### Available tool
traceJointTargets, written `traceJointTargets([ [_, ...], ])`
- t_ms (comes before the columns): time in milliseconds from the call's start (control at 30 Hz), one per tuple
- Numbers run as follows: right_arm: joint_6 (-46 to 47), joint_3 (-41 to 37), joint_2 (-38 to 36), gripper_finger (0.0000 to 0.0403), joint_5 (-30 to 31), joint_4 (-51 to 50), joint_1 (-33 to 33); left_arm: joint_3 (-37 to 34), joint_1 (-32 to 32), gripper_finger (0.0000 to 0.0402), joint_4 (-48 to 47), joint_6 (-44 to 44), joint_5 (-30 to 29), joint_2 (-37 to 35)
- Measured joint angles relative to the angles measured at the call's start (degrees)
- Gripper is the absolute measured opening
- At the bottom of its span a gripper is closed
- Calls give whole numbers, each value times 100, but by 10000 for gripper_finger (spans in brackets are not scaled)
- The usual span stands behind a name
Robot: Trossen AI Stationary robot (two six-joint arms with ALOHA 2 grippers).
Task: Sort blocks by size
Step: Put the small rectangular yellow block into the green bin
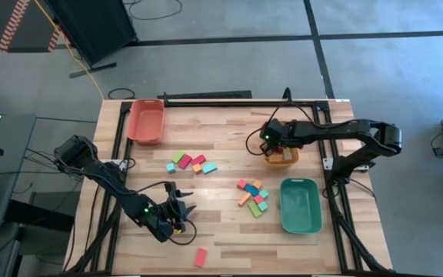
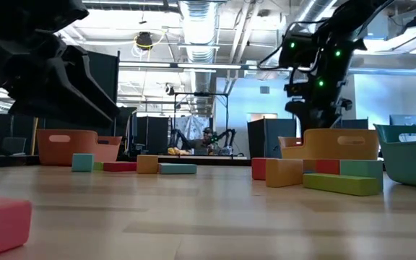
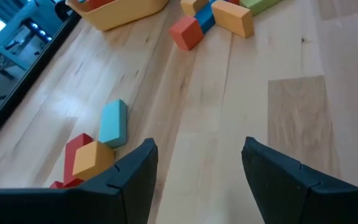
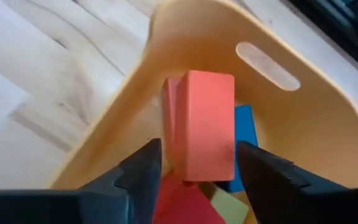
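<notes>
Loose blocks lie in two clusters on the wooden table, one at the middle left [image 1: 191, 163] and one at the middle right [image 1: 254, 196]. A single pink block [image 1: 201, 256] lies near the front edge. My right gripper [image 1: 270, 145] hangs over the orange tray [image 1: 281, 158] at the back right and is opening to let go of a red block [image 4: 199, 118]. My left gripper [image 1: 181, 208] is open and empty above bare table at the front left. In its wrist view [image 3: 197, 168], teal [image 3: 112, 122], orange [image 3: 92, 158] and red [image 3: 76, 146] blocks lie ahead of it. My right gripper has the red block loose between its two fingers, which are by the block's two opposite long sides near one end [image 4: 191, 165]. The fingers point down into the orange tray. The block reaches on past the fingertips, over other blocks in the tray; whether its far end rests on them I cannot tell.
A red-orange tray [image 1: 146, 121] stands at the back left and a green tray [image 1: 300, 204] at the front right. The orange tray holds blue [image 4: 244, 134], red and yellow blocks. There is bare table between the two clusters and along the front.
</notes>
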Motion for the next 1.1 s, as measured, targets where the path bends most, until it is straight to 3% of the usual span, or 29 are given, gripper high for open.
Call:
traceJointTargets([
  [300, 105, 0, -716, 248, 23, 6, 554, 2, 0, 224, -190, 275, 8, -34],
  [533, 77, 0, -1074, 248, -19, 138, 1378, 10, 2, 224, -635, 82, -40, -172],
  [867, 6, 0, -973, 249, -42, 630, 2910, 4, 4, 224, -2288, -670, -221, -1022],
  [1100, 55, 1, -845, 249, -43, 967, 3632, 4, -7, 224, -3593, -1329, -327, -1929],
])
